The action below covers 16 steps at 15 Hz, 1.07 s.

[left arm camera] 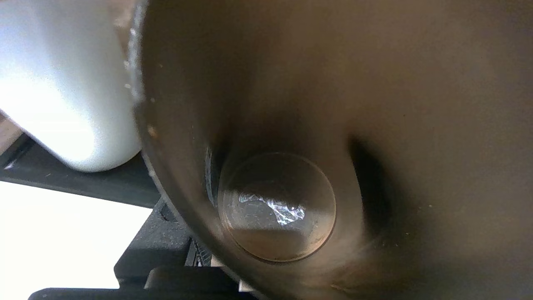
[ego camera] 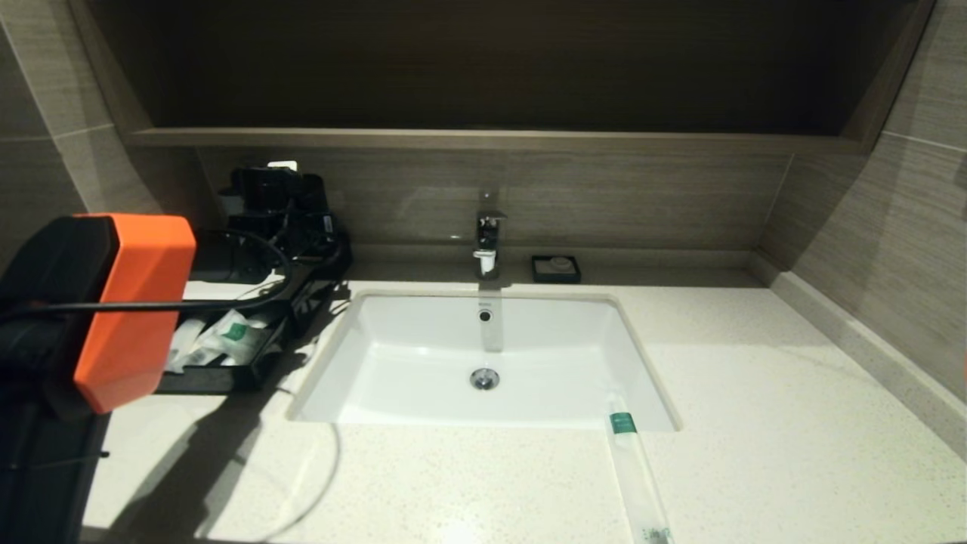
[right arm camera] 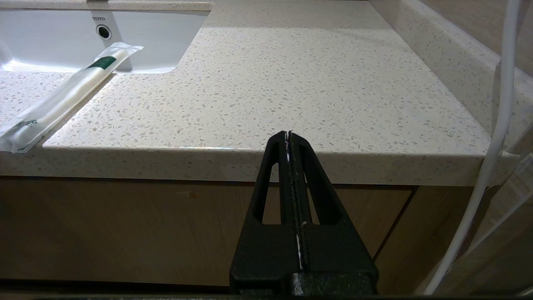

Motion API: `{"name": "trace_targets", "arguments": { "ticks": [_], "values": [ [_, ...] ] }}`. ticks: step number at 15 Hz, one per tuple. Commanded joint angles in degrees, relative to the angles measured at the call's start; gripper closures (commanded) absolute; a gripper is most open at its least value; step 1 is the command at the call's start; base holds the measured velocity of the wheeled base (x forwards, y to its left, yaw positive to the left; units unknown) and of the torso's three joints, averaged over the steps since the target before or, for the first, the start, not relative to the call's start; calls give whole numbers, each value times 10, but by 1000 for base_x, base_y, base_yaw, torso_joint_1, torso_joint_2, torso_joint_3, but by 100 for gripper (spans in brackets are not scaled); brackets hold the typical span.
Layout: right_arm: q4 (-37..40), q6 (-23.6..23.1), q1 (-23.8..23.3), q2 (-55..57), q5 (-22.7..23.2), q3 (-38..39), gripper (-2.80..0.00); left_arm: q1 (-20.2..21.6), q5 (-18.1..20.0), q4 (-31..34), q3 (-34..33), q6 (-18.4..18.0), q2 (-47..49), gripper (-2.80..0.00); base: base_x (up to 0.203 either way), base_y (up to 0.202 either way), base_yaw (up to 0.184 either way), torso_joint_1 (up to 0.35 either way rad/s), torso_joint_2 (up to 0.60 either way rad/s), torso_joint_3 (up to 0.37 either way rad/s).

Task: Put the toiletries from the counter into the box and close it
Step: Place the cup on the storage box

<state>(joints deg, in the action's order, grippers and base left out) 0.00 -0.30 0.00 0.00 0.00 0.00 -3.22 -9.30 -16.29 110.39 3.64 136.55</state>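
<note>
One long sachet (ego camera: 633, 468) across the sink's (ego camera: 363, 393) front rim, bare counter (ego camera: 793, 423) rightward; left gripper's (ego camera: 276, 208) spread unclear behind its wrist, cup (left arm camera: 333, 125) interior only in its view; right gripper (right arm camera: 290, 137) pressed together below the counter edge.

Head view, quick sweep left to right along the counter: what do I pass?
Left arm's orange housing → black box with sachets inside → sink basin with faucet behind it → soap dish → long sachet at the basin's front right corner → bare counter.
</note>
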Motion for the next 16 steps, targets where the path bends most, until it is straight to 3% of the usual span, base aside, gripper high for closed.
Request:
{"name": "trace_targets", "arguments": {
  "ticks": [1,10,16],
  "values": [
    [0,0,0,0,0,0,0,5,10,-1,0,1,-2,0,0,0,0,0,0,0],
    [0,0,0,0,0,0,0,30,50,-62,1,2,24,0,0,0,0,0,0,0],
    [0,0,0,0,0,0,0,29,52,-72,1,2,36,0,0,0,0,0,0,0]
  ]
}}
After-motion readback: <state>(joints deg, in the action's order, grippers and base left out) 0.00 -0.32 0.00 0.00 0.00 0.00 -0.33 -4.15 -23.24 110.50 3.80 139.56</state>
